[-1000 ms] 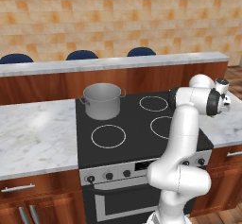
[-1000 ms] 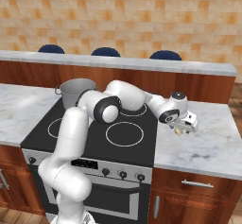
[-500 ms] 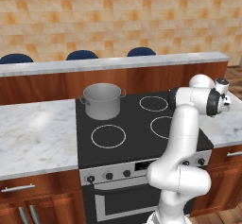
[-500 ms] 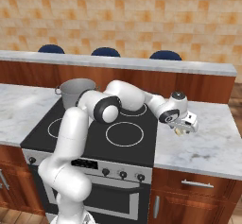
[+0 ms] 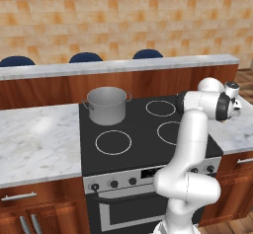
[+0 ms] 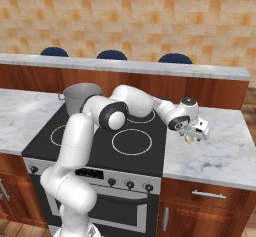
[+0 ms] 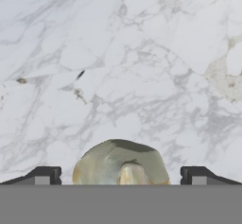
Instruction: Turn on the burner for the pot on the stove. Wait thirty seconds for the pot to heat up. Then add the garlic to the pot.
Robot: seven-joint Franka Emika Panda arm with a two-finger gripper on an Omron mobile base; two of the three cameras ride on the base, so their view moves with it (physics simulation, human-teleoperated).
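Observation:
The garlic (image 7: 118,161) lies on the marble counter right of the stove, a pale yellowish bulb between my two fingertips (image 7: 45,176), with a gap on each side. My gripper (image 7: 120,176) is open around it. In the right base view the gripper (image 6: 193,134) hangs low over the garlic (image 6: 190,139) on the right counter. The grey pot (image 5: 106,104) (image 6: 80,96) stands on the back left ring of the stove (image 5: 141,151) (image 6: 47,133) and hides the burner under it. The rings that show are plain white, with no red.
Small black knobs (image 5: 113,183) (image 6: 112,182) line the stove's front strip. A raised wooden bar ledge (image 6: 215,71) with blue stools behind it runs along the back. Marble counter (image 5: 34,144) extends left of the stove, and the arm reaches across the right rings.

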